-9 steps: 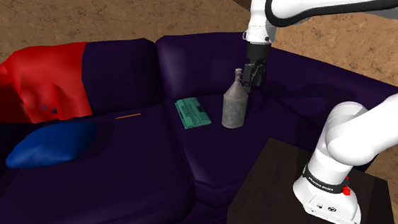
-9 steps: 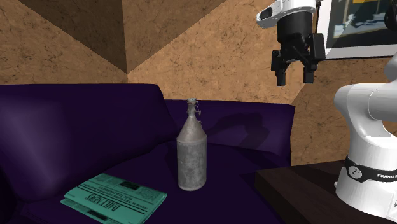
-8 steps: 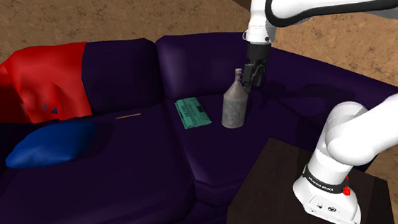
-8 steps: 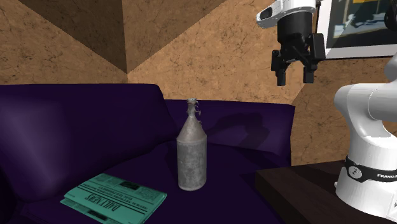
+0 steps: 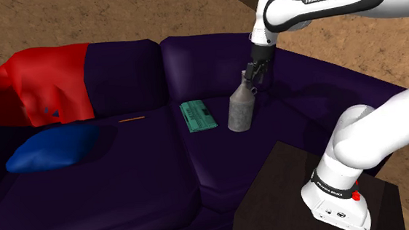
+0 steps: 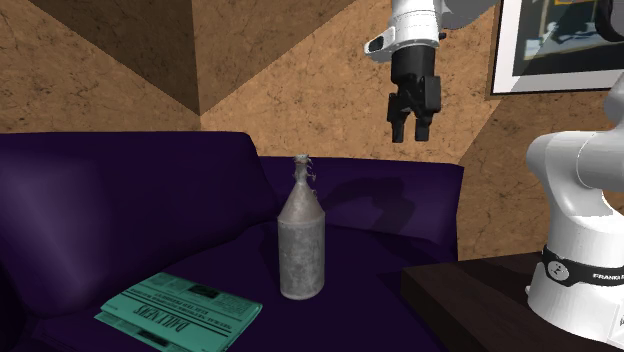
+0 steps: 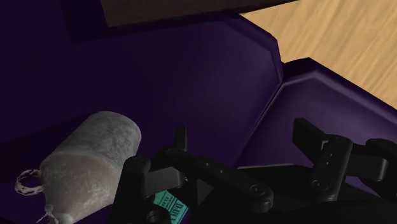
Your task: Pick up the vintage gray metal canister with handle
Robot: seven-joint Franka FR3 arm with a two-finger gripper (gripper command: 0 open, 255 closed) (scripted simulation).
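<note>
Fingers are standing apart, empty; gripper is hovering at canister's one o'clock, probably aligning over its neck.

White Franka arm rising from its base, elbow high, forearm reaching to the shoulder view's left of that base, black tool pointing down, fingers apart, clasping nothing

A dark purple sofa stands against mottled brown walls; a framed picture hangs there, and light wooden floor lies beside the sofa.
</note>
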